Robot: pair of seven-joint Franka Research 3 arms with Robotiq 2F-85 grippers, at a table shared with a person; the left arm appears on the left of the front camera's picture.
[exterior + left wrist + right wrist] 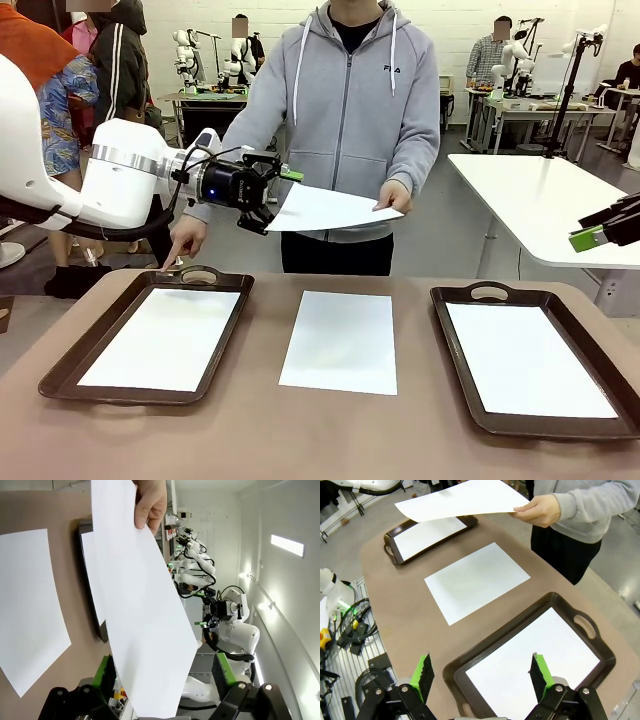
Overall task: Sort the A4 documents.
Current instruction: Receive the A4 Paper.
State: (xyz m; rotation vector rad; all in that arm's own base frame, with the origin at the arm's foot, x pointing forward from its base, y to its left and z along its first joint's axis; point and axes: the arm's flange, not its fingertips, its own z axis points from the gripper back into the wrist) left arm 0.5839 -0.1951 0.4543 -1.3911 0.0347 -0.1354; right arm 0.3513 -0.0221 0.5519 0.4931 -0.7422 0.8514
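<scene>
A person's hand (395, 195) holds out a blank white A4 document (330, 210) above the table's far edge. My left gripper (275, 200) is open, and the sheet's near-left edge lies between its fingers; the left wrist view shows that sheet (145, 605) passing between the green pads (105, 672). Another sheet (340, 340) lies flat on the table's middle. One sheet (165, 338) lies in the left brown tray (60, 385), and one (525, 360) in the right tray (490, 292). My right gripper (482, 672) hangs open and empty above the right tray (585, 625).
The person stands at the far side and points one finger (170, 262) at the left tray's handle. A white table (540, 200) stands behind on the right. Brown table surface shows between the trays and along the near edge.
</scene>
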